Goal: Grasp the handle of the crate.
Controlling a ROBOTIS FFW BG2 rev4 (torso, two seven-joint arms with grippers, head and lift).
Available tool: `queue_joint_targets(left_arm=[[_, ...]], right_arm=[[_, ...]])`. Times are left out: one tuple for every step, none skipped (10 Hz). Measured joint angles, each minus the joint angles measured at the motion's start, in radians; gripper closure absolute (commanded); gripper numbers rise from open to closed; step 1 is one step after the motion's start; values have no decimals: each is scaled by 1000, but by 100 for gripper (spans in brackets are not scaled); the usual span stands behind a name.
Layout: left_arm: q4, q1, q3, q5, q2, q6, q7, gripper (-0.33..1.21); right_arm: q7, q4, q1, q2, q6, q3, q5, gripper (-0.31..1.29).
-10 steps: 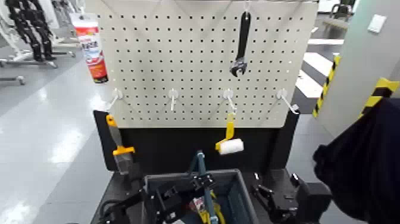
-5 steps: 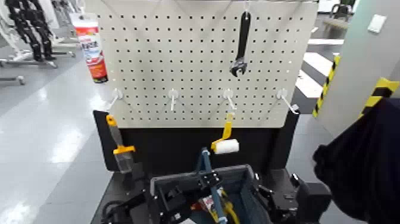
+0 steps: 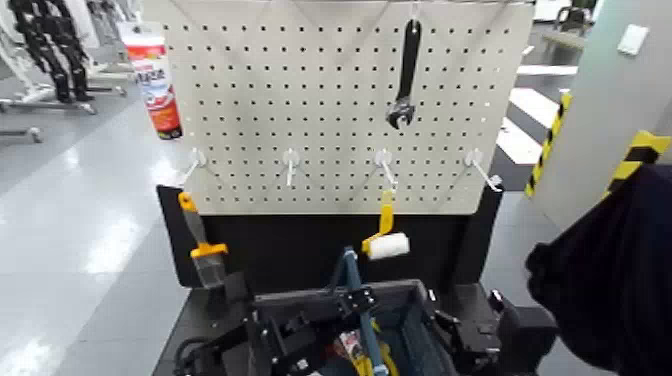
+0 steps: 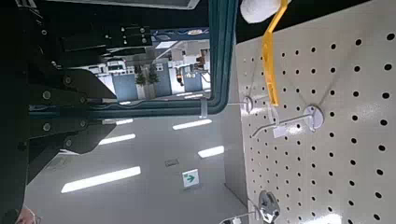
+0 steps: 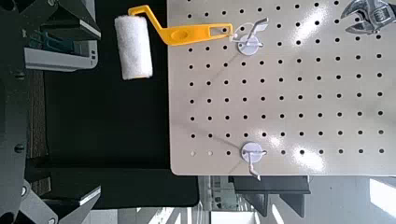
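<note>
The crate [image 3: 405, 325] is a dark blue-grey bin at the bottom centre of the head view, in front of the pegboard stand. Its thin teal handle [image 3: 350, 275] stands upright across the middle. My left gripper [image 3: 355, 300] is shut on the handle partway up the bar. In the left wrist view the teal handle [image 4: 222, 47] runs between the dark fingers [image 4: 79, 86]. My right gripper [image 3: 447, 335] waits open just beside the crate's right wall, holding nothing.
A white pegboard [image 3: 300, 100] stands behind the crate with a black wrench [image 3: 405, 75], a yellow-handled paint roller [image 3: 388, 243] and an orange-handled scraper [image 3: 205, 255]. A red-and-white tube [image 3: 152, 75] sits at its top left. A dark fabric shape [image 3: 610, 280] fills the right edge.
The crate and its handle have shifted to the right and slightly up, with my left gripper staying on the handle. The right arm has hardly moved.
</note>
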Motion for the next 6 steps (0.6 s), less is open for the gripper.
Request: queue_joint_targets(left_arm=[[1, 0, -3, 3, 1, -1, -1, 118], [3, -1, -6, 5, 2, -2, -2, 118], [5, -2, -8, 7, 3, -2, -2, 118], [5, -3, -9, 7, 3, -3, -2, 118], [5, -3, -9, 8, 4, -4, -3, 118], [5, -3, -10, 8, 4, -4, -4, 118]], right_arm=[[0, 0, -1, -1, -2, 1, 1, 15], [0, 1, -1, -1, -3, 1, 1, 15], [0, 1, -2, -1, -4, 1, 4, 15], [2, 2, -3, -2, -4, 1, 9, 15], [3, 2, -4, -2, -3, 1, 10, 15], [3, 2, -4, -1, -3, 1, 11, 15]])
